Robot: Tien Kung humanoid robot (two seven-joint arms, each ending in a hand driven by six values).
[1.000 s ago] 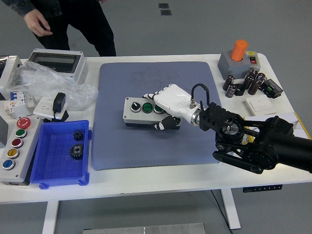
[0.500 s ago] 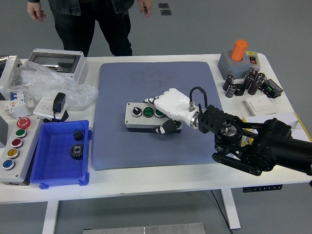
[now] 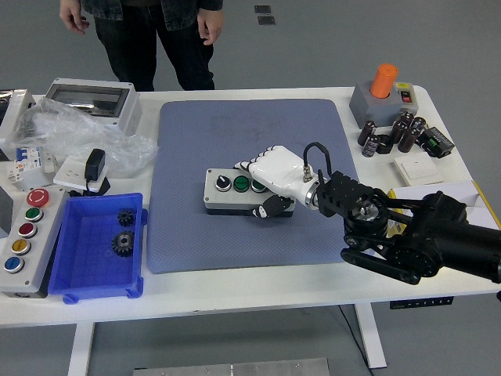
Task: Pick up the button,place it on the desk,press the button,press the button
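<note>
Centre frame: our right hand (image 3: 270, 178) grips button box (image 3: 235, 190) on mat (image 3: 235, 133); next, release, then press.

Right hand (image 3: 270, 182) reaches in from the right, fingers curled, thumb held apart

My white hand (image 3: 270, 178) on its black arm (image 3: 415, 231) clasps a grey button box (image 3: 239, 192) with black and green buttons, over a blue-grey textured mat (image 3: 250, 133). Far left of the hand I see a blue tray (image 3: 94, 274); beyond it to the right, an orange cap (image 3: 383, 80). The desk (image 3: 235, 286) is white.
</note>
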